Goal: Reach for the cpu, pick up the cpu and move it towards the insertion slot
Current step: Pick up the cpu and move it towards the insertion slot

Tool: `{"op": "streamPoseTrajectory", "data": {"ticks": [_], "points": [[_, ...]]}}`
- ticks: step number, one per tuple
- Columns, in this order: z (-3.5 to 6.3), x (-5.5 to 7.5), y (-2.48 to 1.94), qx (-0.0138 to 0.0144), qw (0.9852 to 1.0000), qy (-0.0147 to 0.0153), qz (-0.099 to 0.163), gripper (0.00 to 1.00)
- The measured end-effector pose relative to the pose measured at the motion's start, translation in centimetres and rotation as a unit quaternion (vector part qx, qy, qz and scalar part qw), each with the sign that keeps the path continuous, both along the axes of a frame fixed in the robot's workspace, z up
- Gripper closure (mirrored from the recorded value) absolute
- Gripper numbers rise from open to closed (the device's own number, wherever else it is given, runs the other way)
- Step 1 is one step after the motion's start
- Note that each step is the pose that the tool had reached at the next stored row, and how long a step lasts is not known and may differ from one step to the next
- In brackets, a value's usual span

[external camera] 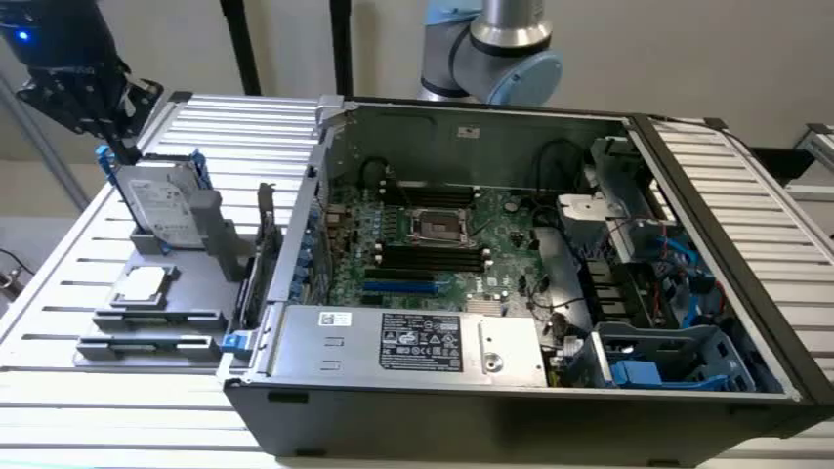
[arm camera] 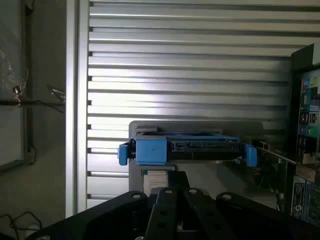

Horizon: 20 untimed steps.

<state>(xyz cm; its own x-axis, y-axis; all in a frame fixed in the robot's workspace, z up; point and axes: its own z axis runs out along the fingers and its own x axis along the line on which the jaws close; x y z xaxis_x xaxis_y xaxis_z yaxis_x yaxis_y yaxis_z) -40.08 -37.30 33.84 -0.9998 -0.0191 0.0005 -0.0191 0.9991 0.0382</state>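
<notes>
Silvery-topped, light, stiff but fragile, so grab the cpu [external camera: 144, 283] by opposite edges, with gripper [arm camera: 176, 183] jaws looking pressed together.

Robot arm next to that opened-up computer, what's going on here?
The gripper hangs above the upright hard drive at the exterior view's left. The cpu lies on a grey holder near that drive, not yet picked up. The insertion slot sits on the green board inside the open case.
</notes>
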Motion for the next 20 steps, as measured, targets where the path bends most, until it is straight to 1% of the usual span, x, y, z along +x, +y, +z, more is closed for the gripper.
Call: {"op": "streamPoseTrajectory", "data": {"ticks": [13,14,16,20], "points": [[0.0,0.0,-0.01,0.0,1.0,0.0,0.0,0.89],[0.01,0.0,-0.13,-0.0001,1.0,0.0001,0.0,0.89],[-0.02,-0.1,-0.74,0.0001,1.0,0.0,0.0,0.89],[-0.07,-0.3,-2.52,0.0,1.0,0.0,0.0,0.89]]}}
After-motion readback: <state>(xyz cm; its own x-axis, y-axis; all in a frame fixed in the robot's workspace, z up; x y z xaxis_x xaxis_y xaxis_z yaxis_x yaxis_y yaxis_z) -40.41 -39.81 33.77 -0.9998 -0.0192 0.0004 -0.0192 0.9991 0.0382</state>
